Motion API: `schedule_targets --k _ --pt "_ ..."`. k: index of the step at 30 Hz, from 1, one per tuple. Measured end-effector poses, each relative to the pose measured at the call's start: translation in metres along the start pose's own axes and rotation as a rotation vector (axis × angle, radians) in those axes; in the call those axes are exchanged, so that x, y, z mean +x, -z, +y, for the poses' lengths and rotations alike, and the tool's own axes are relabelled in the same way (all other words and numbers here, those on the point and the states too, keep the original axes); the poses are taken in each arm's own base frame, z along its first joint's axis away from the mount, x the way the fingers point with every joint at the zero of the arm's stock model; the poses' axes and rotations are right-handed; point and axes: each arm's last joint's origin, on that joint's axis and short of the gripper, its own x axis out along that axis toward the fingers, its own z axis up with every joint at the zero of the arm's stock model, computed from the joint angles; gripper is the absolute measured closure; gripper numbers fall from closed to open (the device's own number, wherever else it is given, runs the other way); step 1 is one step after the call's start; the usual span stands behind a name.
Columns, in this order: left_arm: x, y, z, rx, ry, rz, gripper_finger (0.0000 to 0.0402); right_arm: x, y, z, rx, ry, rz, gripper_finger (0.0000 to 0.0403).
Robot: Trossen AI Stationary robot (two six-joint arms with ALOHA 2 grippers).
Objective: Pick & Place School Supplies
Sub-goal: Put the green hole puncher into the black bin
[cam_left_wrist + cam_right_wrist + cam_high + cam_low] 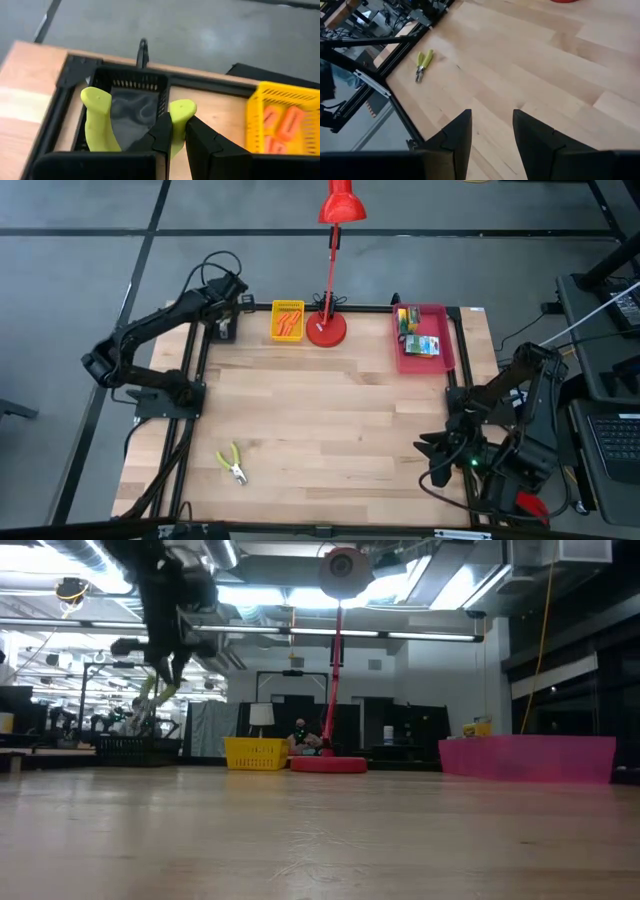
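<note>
My left gripper (175, 127) is shut on a pair of pliers with lime-green handles (97, 112). It hangs over a black tray (135, 82) at the table's far left corner (232, 292). In the low view the pliers (152, 690) hang high above the table. A second pair of pliers (233, 465) lies flat on the wood near the left front. Orange pieces (282, 125) lie in a yellow tray (287, 320). Crayon boxes (420, 340) lie in a pink tray (447, 340). My right gripper (492, 125) stands open above the table's near right part (432, 452). My left gripper pinches one lime-green handle (179, 117) of the pliers between its two fingers (161, 134). The fingers slant down toward the table's far edge. The other handle stands free to the side. The pliers are lifted clear above the black tray, and the gripper hides their metal end.
A red desk lamp (327, 328) stands at the far edge between the yellow and pink trays, its head (342, 205) reaching out past the edge. A black frame rail (60, 100) runs along the table's edges. Bare wood (330, 420) lies across the middle.
</note>
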Motion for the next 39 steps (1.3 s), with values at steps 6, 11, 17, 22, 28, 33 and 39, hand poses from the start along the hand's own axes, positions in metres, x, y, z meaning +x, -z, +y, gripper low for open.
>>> schedule_targets --k 6,11,17,22,28,33,39 --pt "0.029 0.015 0.013 -0.056 -0.028 0.019 0.0373 -0.003 0.001 -0.001 0.044 -0.017 -0.025 0.0258" --pt "0.039 0.015 0.019 -0.086 -0.021 -0.008 0.0373 -0.004 0.002 -0.002 0.078 -0.02 -0.021 0.0258" --pt "0.042 0.015 0.021 -0.085 0.005 0.014 0.0373 -0.004 0.002 -0.002 0.086 -0.018 -0.017 0.0258" --pt "0.039 0.013 0.015 -0.113 0.07 -0.001 0.0373 -0.004 0.002 -0.002 0.086 -0.019 -0.017 0.0265" --pt "0.037 0.009 0.009 -0.146 0.119 -0.047 0.0373 -0.004 0.001 -0.001 0.095 -0.031 -0.04 0.0287" --pt "0.037 0.006 0.007 -0.173 0.142 -0.071 0.0373 -0.004 0.001 -0.001 0.102 -0.031 -0.039 0.0304" --pt "0.036 0.004 0.004 -0.194 0.197 -0.071 0.0373 -0.003 0.0 -0.001 0.11 -0.027 -0.043 0.031"
